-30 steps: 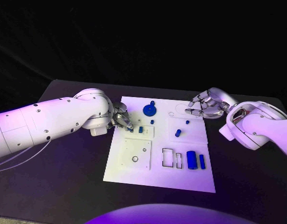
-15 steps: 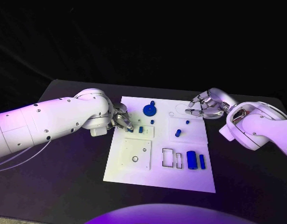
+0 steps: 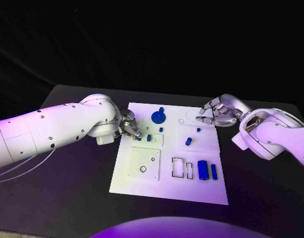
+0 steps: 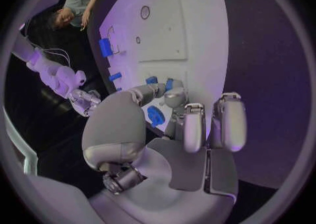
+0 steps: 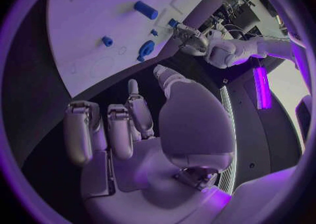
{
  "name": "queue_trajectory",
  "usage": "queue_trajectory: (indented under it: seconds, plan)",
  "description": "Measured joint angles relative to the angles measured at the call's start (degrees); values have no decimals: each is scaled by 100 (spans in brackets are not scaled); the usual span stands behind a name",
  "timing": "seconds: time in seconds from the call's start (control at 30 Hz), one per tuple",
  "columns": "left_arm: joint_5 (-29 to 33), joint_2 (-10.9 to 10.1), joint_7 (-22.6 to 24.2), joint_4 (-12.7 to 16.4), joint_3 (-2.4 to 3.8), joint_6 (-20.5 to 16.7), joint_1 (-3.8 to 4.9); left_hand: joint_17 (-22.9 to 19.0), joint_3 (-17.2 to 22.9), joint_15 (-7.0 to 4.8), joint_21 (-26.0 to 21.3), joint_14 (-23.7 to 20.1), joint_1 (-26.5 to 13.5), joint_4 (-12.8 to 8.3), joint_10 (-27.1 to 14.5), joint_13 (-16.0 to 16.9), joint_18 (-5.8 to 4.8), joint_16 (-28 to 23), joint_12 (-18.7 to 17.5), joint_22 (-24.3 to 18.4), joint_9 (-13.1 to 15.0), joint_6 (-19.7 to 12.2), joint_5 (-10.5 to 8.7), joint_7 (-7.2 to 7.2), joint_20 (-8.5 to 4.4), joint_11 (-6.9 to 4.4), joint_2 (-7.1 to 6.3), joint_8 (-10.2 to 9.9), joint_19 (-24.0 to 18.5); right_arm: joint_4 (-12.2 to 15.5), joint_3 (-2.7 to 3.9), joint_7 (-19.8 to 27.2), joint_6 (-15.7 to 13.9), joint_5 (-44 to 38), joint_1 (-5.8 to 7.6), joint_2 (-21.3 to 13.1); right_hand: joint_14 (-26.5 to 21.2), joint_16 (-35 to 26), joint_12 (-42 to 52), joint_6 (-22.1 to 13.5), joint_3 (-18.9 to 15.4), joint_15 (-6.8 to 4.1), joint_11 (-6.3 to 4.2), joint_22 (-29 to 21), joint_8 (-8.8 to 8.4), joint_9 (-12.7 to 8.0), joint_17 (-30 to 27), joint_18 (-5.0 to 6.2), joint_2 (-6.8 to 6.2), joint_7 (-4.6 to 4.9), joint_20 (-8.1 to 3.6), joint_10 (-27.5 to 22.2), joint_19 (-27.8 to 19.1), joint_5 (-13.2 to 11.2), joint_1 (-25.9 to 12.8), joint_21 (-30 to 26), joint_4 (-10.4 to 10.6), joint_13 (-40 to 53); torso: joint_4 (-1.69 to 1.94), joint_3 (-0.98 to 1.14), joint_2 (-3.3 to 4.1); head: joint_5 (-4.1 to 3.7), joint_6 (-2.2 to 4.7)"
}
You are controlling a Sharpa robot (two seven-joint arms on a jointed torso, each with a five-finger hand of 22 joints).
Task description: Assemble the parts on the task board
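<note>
While my left robot hand (image 3: 129, 127) is reaching in over the left edge of the white board (image 3: 168, 189), I am working on the small raised plate in the board's upper left, where two little blue pegs (image 3: 143, 138) are standing side by side. My fingertips (image 4: 152, 88) are coming down right at those pegs, and in the left wrist view they are sitting just beside them, perhaps touching; whether I am actually pinching one I cannot tell, since my own fingers are covering the contact. My right robot hand (image 3: 216, 113) is hovering over the board's far-right corner with its fingers curled loosely inward and nothing in them. As for the rest of the parts, a blue disc (image 3: 158, 117) is lying near the board's far edge with a small knob just beyond it, a short blue piece (image 3: 188, 141) is lying loose toward the middle right, and a thick blue cylinder (image 3: 203, 169) and a slimmer bar (image 3: 213, 171) are lying beside two empty rectangular outlines lower down. I judge that I am in an early step, seating or picking up one of the pegs on the left plate, with most pieces not yet placed. Next I am needing a fine, steady pinch on one peg, keeping it upright and leaving its neighbour undisturbed. The black desk (image 3: 66, 198) is carrying the board.
</note>
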Motion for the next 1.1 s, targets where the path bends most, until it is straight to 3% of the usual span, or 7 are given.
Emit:
queue_trajectory:
  seconds: [0.63, 1.1]
  plan:
    - [8, 98, 10, -150, 34, 255, 19, 0, -70, 0, 18, 0, -31, -70, 67, 113, 0, 0, 95, 0, -58, 44, 328, 37, 0, -12, 30, 33, 0, 2, 0, 0, 0, 2, -1, -2, 0, 0, 0, 0, 0, 0, 0, 4, 0, -1, 5, 0, 0, 0, 0, 0, 0, 0, 0, 0, 0, 4, 3, 2, 2, -24, -26]
    - [-26, 143, -11, -189, 38, 317, 27, 0, -86, 0, 62, 0, -50, -86, 99, 162, 0, 0, 151, -1, -72, 73, 386, 30, 0, -3, 45, 31, 0, 4, 0, -1, 0, 2, -2, -1, 0, 0, 0, 0, 0, 0, 0, 3, 0, -2, 4, 0, 0, 0, 0, 0, 0, 0, 0, 0, -1, 3, 7, 1, 0, -28, -46]
